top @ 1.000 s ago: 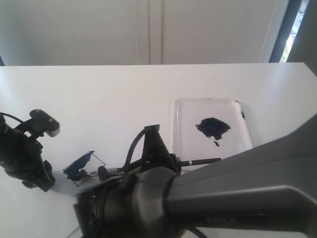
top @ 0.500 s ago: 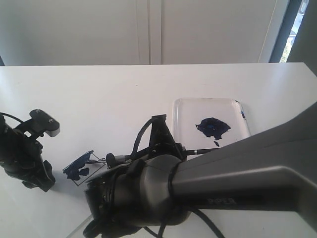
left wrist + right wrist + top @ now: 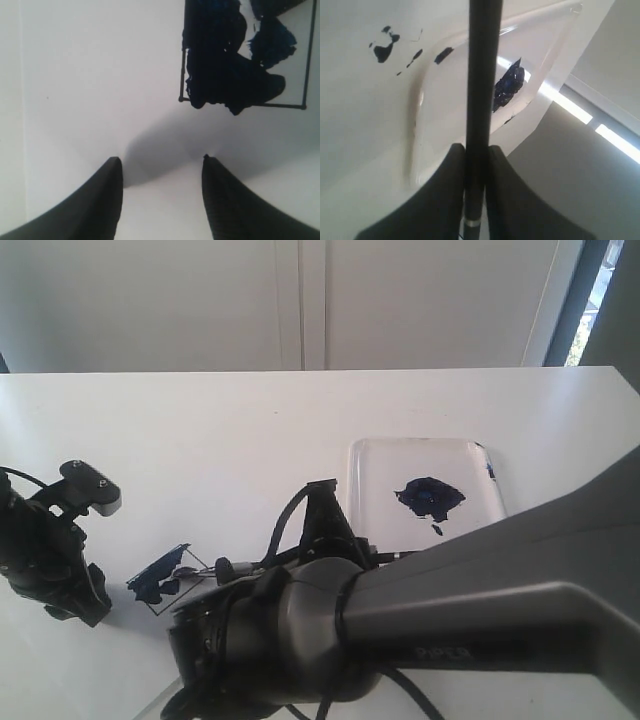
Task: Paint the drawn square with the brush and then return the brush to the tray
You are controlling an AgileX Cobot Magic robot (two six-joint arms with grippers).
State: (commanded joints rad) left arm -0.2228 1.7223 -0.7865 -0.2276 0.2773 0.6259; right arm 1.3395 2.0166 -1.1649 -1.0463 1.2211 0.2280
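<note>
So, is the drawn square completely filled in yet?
No, in the left wrist view the drawn square has bare white areas inside its outline beside the blue-black paint.

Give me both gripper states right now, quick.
Left gripper: open, holding nothing.
Right gripper: closed on the brush.
</note>
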